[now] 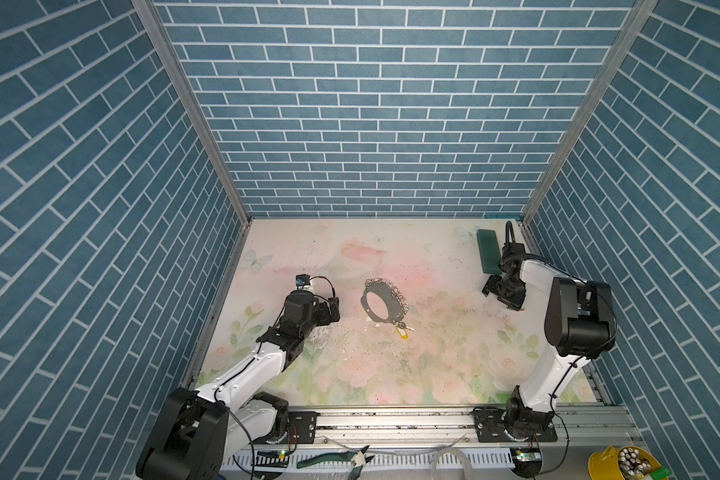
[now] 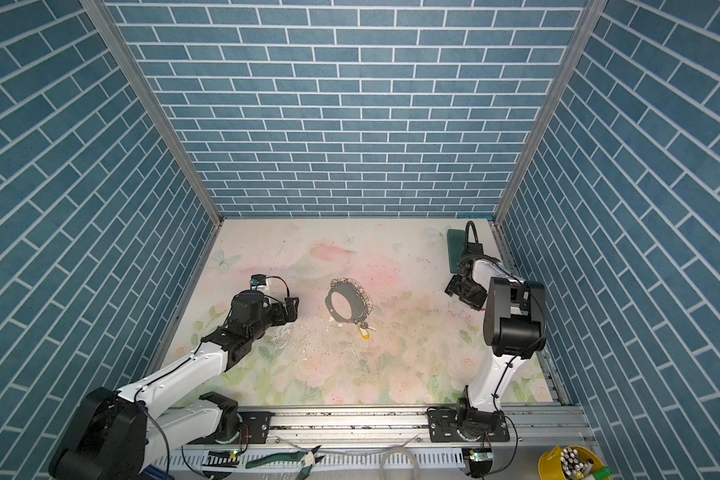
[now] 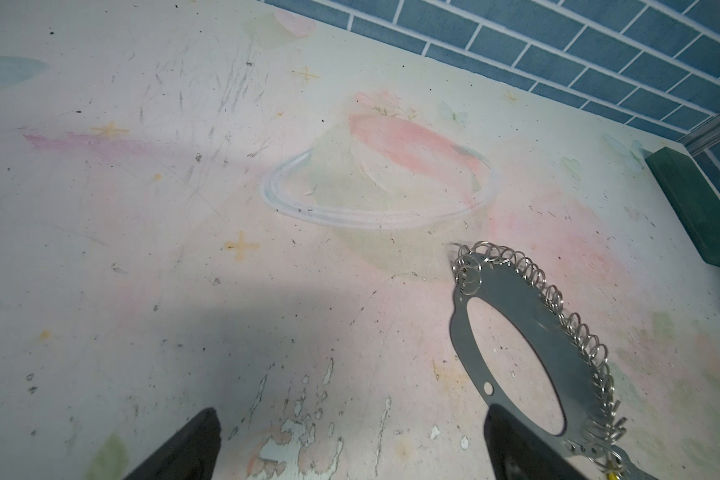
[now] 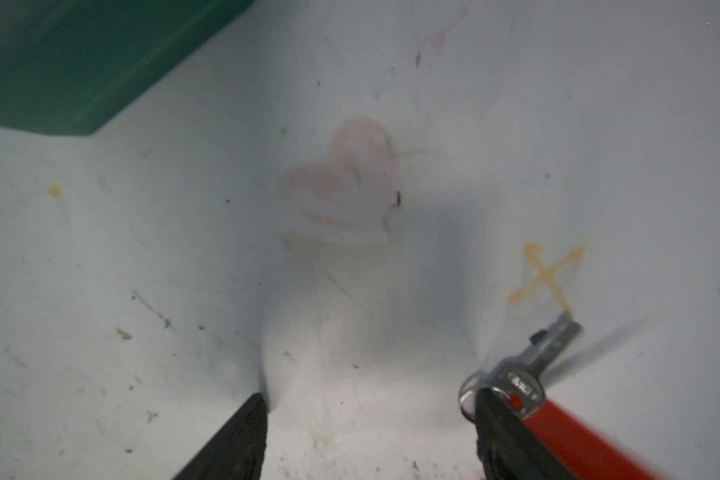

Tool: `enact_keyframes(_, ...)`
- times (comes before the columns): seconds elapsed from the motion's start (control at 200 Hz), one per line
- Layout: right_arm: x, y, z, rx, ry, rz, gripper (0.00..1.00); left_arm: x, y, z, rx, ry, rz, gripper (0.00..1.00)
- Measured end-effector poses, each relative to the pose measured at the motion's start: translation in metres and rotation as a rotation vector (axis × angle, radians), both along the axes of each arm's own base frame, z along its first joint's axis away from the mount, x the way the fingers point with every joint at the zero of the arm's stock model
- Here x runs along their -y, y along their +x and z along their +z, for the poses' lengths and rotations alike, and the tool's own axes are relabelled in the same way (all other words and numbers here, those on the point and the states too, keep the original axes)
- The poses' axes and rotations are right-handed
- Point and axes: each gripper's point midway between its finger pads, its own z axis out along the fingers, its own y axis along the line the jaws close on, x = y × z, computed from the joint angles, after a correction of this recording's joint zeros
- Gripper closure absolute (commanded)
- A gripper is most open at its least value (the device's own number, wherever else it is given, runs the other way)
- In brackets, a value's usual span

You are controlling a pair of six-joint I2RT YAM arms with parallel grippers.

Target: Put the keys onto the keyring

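Wide-spread jaws of your right gripper [image 4: 370,395] clamp nothing; red key [image 4: 524,386] lies right at one tip, outside the gap; shift sideways until its head sits in that gap, then close gently; keyring [image 1: 385,289] lies well away, beside the open, empty left gripper [image 1: 334,311].

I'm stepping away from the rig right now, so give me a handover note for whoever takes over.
Left gripper: open, empty, beside the keyring.
Right gripper: open, near the green block; the red key lies just outside its jaws, not gripped between them.
Done: the yellow key looks clipped at the keyring's near end.
Left: grip the red key and get it onto the keyring.
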Motion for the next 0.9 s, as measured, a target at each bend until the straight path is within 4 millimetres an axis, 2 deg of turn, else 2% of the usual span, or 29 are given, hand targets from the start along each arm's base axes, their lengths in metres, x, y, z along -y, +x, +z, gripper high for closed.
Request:
enact_keyframes(0.225, -0.007, 0.000, -0.001, -0.003, -0.003, 0.020, 0.22, -0.001, 0.000, 0.000, 0.001, 0.004, 0.002, 0.00)
enact_keyframes(0.36, -0.029, 0.000, -0.001, -0.003, 0.000, 0.077, 0.22, -0.002, 0.000, 0.000, 0.003, 0.010, 0.006, 0.00)
enact_keyframes(0.61, -0.120, -0.013, 0.001, 0.010, 0.030, 0.305, 0.23, -0.003, 0.001, 0.000, 0.004, 0.023, 0.007, 0.00)
enact_keyframes(0.9, -0.212, -0.069, 0.005, 0.014, 0.144, 0.497, 0.24, 0.004, 0.005, 0.002, -0.007, 0.016, -0.021, 0.01)
